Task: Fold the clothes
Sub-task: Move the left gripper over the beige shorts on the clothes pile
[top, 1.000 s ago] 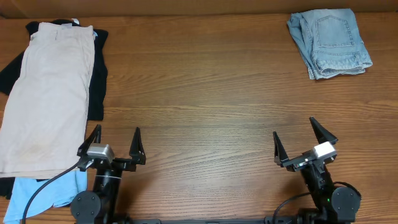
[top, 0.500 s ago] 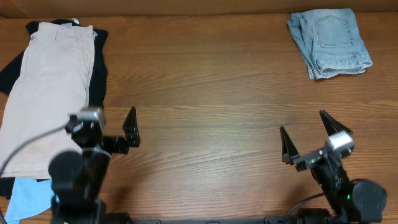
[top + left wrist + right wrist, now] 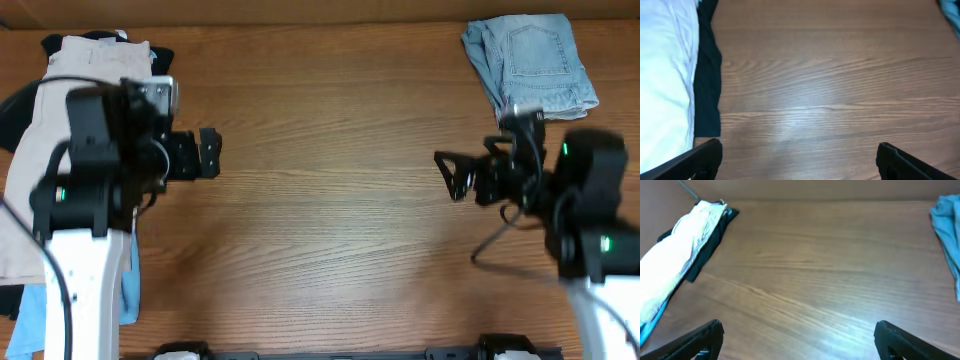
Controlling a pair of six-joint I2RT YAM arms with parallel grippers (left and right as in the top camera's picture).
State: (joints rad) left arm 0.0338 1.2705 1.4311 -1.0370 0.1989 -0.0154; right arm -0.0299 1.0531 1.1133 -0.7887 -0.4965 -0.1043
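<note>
So both arms just swung up from the near edge. The left end effector [image 3: 206,154] and right end effector [image 3: 452,176] are spread apart, empty. The khaki shorts [image 3: 18,215] lie untouched at the surface's [image 3: 320,250] left, so folding hasn't started.

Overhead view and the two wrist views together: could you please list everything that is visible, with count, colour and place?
khaki shorts: one, beige, far-left part of the table, lying on the black top
black top: one, black, under the khaki shorts, showing along their edges
light-blue shirt: one, light blue, near-left corner, partly hidden
denim shorts: one, pale blue, far-right corner, folded
table: one, brown wood
left gripper: one, black, open, above the table beside the khaki shorts
right gripper: one, black, open, above the table's right half
</note>
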